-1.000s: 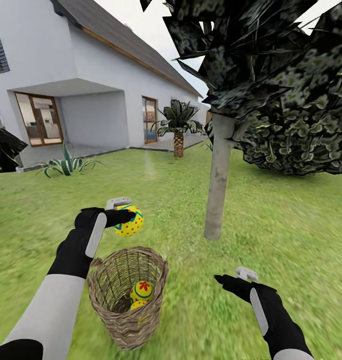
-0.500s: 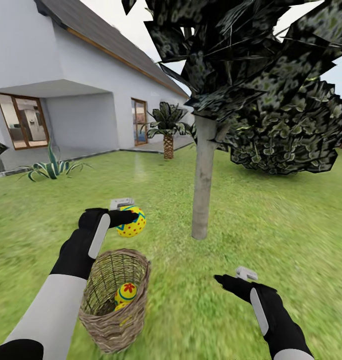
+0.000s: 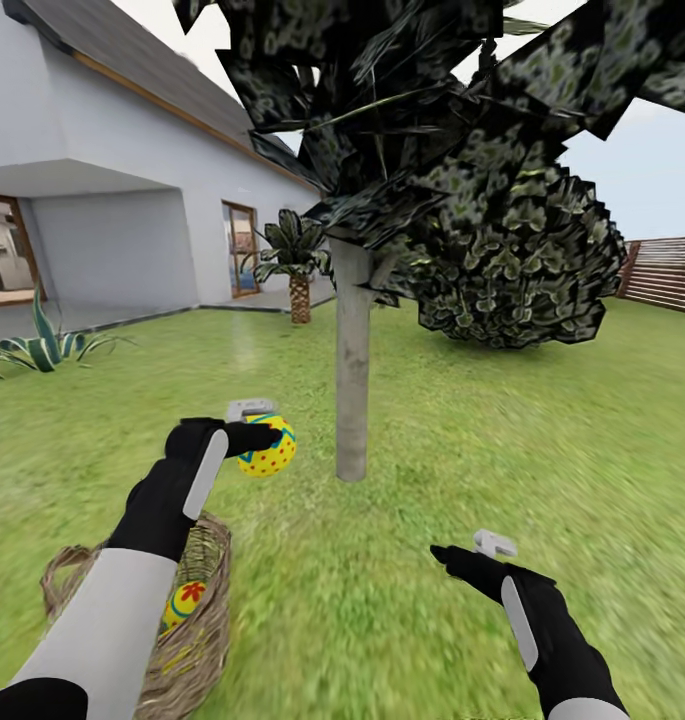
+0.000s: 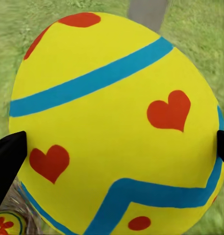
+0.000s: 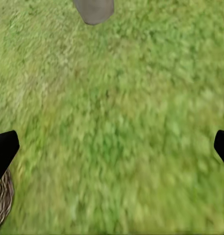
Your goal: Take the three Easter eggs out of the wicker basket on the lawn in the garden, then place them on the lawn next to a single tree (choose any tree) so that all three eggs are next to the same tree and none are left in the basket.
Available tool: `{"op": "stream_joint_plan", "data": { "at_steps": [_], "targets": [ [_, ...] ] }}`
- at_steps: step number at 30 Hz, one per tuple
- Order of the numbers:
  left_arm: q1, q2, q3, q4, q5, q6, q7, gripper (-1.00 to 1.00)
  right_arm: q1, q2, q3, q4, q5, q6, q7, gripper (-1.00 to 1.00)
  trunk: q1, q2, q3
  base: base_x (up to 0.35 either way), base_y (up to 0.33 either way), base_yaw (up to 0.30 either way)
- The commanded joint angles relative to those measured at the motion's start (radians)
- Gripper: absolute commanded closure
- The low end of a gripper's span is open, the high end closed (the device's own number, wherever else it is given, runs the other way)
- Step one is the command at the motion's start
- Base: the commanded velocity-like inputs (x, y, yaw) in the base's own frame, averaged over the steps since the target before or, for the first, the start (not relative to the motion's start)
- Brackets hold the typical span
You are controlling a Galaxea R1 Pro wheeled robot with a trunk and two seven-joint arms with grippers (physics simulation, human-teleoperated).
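Observation:
My left gripper (image 3: 262, 438) is shut on a yellow Easter egg (image 3: 266, 448) with blue bands and red marks, held above the lawn (image 3: 502, 440) just left of the tree's pale grey trunk (image 3: 352, 370). In the left wrist view that egg (image 4: 116, 122) sits between both black fingertips (image 4: 9, 156). The wicker basket (image 3: 197, 640) lies at the lower left, partly behind my left arm, with a flower-painted egg (image 3: 185, 600) inside; a third egg is hidden. My right gripper (image 3: 462, 553) hangs open over bare grass, and its fingertips (image 5: 4, 152) are wide apart.
A white house (image 3: 102, 200) with a paved patio stands at the back left, with a palm (image 3: 298, 270) and a spiky plant (image 3: 42, 345) before it. A dark bush (image 3: 512, 270) lies behind the tree; a slatted wooden fence (image 3: 667, 272) runs at far right.
The camera has swung to the right, so the basket, tree and house slid left in the picture. Both arms keep their pose, the left still holding the egg.

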Motion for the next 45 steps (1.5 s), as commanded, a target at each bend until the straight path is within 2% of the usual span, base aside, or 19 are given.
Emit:
{"op": "stream_joint_plan", "data": {
  "at_steps": [1, 5, 9, 16, 19, 22, 25, 35, 45],
  "targets": [
    [-0.001, 0.000, -0.005, -0.001, 0.011, 0.004, 0.017, 1.00, -0.001, 0.001, -0.004, -0.001, -0.007, 0.005, 0.002, -1.00, 0.000, 0.000, 0.000, 0.000, -0.286, -0.211],
    [-0.001, 0.000, -0.009, 0.022, 0.010, 0.002, 0.028, 1.00, -0.001, 0.002, -0.002, -0.001, -0.007, 0.004, 0.003, -1.00, 0.000, 0.000, 0.002, 0.000, -0.286, -0.089],
    [-0.001, -0.001, -0.038, 0.056, 0.010, -0.002, 0.031, 1.00, -0.001, 0.003, -0.003, -0.001, -0.007, 0.003, 0.003, -1.00, 0.000, 0.000, 0.002, 0.000, -0.286, -0.020],
    [-0.001, -0.001, -0.042, 0.072, 0.010, -0.003, 0.031, 1.00, -0.001, 0.000, -0.004, -0.001, -0.007, 0.002, 0.003, -1.00, 0.000, 0.000, 0.010, 0.000, -0.287, -0.177],
    [-0.002, 0.000, -0.043, 0.129, 0.009, -0.005, 0.029, 1.00, -0.001, 0.001, -0.004, -0.001, -0.008, 0.001, 0.004, -1.00, 0.000, 0.000, 0.013, 0.000, -0.287, -0.204],
    [-0.003, -0.001, -0.044, 0.229, 0.010, -0.019, 0.029, 1.00, -0.001, 0.001, -0.004, -0.001, -0.007, 0.001, 0.002, -1.00, 0.000, 0.000, 0.014, 0.015, -0.287, -0.070],
    [-0.004, -0.001, -0.044, 0.261, 0.011, -0.033, 0.029, 1.00, -0.001, 0.000, -0.005, -0.001, -0.006, 0.001, -0.003, -1.00, 0.000, 0.000, 0.014, 0.108, -0.293, -0.010],
    [-0.004, -0.001, -0.044, 0.271, 0.010, -0.039, 0.027, 1.00, -0.001, 0.000, -0.005, -0.001, -0.007, 0.001, 0.001, -1.00, 0.000, 0.000, 0.015, 0.232, -0.241, -0.004],
    [-0.004, -0.001, -0.044, 0.271, 0.010, -0.039, 0.027, 1.00, -0.001, 0.001, -0.004, -0.001, -0.007, 0.001, 0.002, -1.00, 0.000, 0.000, 0.029, 0.253, -0.227, -0.126]
  ]
}}
